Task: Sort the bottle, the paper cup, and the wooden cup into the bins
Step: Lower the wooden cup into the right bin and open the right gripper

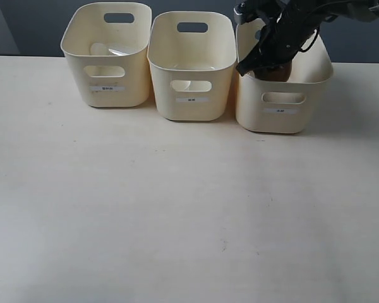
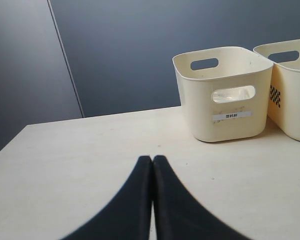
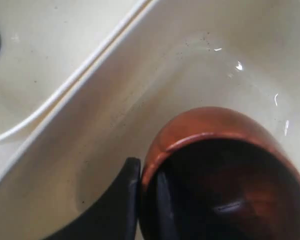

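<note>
Two cream plastic tubs [image 1: 107, 60] hold items; right gripper [image 3: 149, 192] pinching dark-brown wooden cup [image 3: 225, 175] rim over third; left gripper [image 2: 152, 165] closed, empty.

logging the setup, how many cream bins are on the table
3, in a row at the table's far edge: left bin, middle bin, and right bin, where the right gripper holds the wooden cup inside. None looks hidden.

- I see three bins [image 1: 192, 66] in a row at the back of the counter [image 1: 177, 208].
- The wooden cup [image 1: 275, 72] is inside the right one; my right end effector [image 3: 149, 187] holds its rim.
</note>
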Tool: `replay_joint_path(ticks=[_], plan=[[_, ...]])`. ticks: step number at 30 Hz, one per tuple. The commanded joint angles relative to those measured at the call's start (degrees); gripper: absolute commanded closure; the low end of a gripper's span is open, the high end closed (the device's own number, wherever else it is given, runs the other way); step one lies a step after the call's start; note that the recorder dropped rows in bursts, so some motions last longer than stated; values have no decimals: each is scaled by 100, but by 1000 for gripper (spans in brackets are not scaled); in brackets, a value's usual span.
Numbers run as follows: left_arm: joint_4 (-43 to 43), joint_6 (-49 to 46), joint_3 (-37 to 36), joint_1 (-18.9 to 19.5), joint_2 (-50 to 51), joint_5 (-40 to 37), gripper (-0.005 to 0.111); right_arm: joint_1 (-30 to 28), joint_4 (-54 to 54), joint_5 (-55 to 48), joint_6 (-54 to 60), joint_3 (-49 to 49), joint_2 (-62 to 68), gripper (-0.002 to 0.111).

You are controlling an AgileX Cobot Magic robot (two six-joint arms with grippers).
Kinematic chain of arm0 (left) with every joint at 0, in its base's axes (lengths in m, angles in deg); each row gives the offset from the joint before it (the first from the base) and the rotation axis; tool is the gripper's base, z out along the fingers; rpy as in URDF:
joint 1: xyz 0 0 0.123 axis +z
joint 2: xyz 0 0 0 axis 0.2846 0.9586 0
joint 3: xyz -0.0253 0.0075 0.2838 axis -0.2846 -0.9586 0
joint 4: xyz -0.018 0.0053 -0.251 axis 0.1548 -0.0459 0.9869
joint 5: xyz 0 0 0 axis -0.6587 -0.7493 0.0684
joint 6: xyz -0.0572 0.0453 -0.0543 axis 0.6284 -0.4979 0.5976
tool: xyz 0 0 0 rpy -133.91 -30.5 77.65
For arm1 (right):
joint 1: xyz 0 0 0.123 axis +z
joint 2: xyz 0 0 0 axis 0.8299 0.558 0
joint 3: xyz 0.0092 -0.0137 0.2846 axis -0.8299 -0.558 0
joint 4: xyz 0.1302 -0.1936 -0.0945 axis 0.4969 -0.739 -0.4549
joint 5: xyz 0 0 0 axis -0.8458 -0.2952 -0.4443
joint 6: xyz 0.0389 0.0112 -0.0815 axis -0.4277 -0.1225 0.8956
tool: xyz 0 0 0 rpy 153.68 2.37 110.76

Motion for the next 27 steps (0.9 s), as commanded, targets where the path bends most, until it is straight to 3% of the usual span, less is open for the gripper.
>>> replay_joint_path(ticks=[1,14,16,20,22,27], plan=[[0,9,-10,3,-28,40,107,-74,88,135,67,8,29,109],[0,9,-10,3,-28,40,107,-98,86,209,67,8,158,108],[0,9,-10,3,-28,40,107,-98,86,209,67,8,172,101],[0,9,-10,3,-28,40,107,-98,99,232,6,8,207,70],[0,9,-10,3,-28,40,107,-98,109,249,8,8,207,61],[0,9,-10,3,-28,40,107,-98,172,291,8,8,196,61]])
